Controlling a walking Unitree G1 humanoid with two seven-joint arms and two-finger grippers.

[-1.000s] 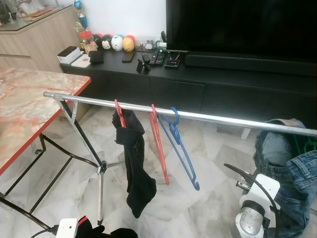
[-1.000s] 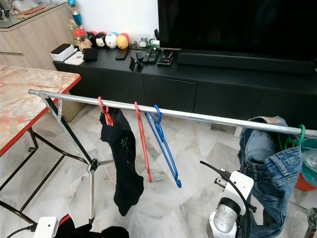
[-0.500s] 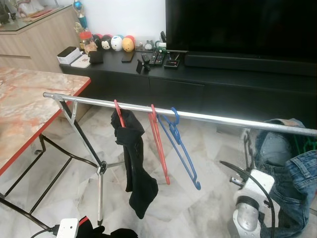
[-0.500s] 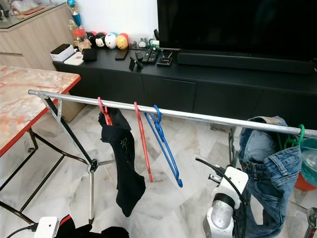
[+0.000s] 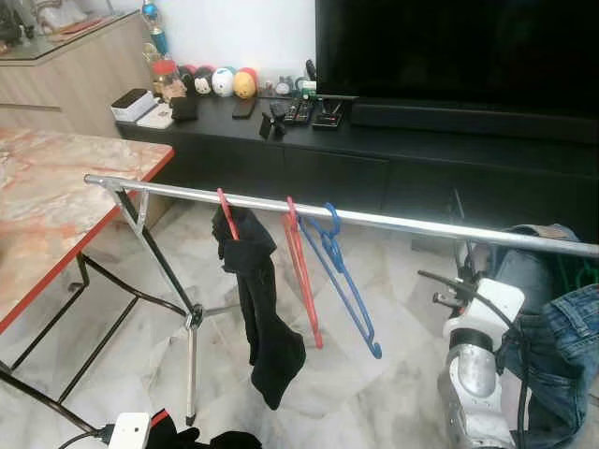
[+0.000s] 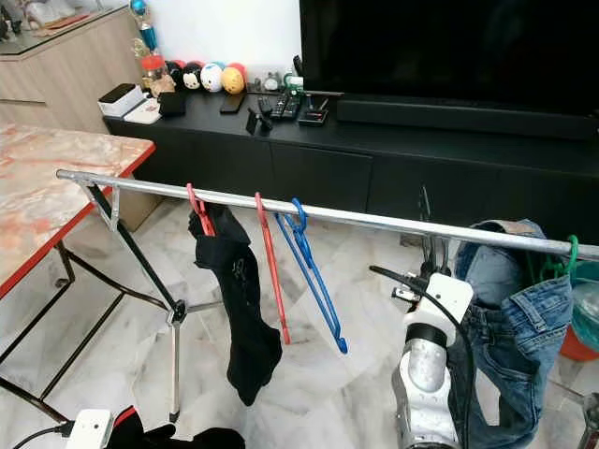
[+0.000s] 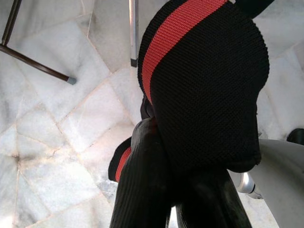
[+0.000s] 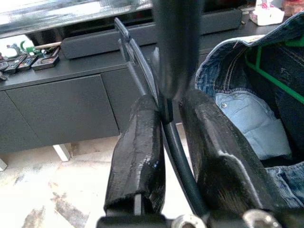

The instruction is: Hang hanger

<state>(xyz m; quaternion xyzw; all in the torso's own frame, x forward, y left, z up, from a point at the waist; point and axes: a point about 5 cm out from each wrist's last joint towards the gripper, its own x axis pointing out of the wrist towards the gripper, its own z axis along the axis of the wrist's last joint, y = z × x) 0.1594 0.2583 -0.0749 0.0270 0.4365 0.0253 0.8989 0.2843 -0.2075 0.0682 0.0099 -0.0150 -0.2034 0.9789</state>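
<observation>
The right pincer [image 8: 166, 142] is raised just below the long silver metal clothes rail [image 6: 374, 222], its two black fingers [image 8: 135, 156] clenched on a thin dark plastic hanger [image 8: 137, 61] whose hook stands up close to the rail, beside the blue denim jeans [image 6: 510, 318] hanging from a green hanger at the rail's right end. Further left on the rail hang a blue plastic hanger [image 6: 314, 281], a red plastic hanger [image 6: 271, 271] and another red hanger carrying a black garment [image 6: 243, 318]. The left pincer [image 7: 175, 190] hangs low over the marble floor [image 7: 57, 118], grasping a black knitted cloth with a red stripe [image 7: 204, 85].
</observation>
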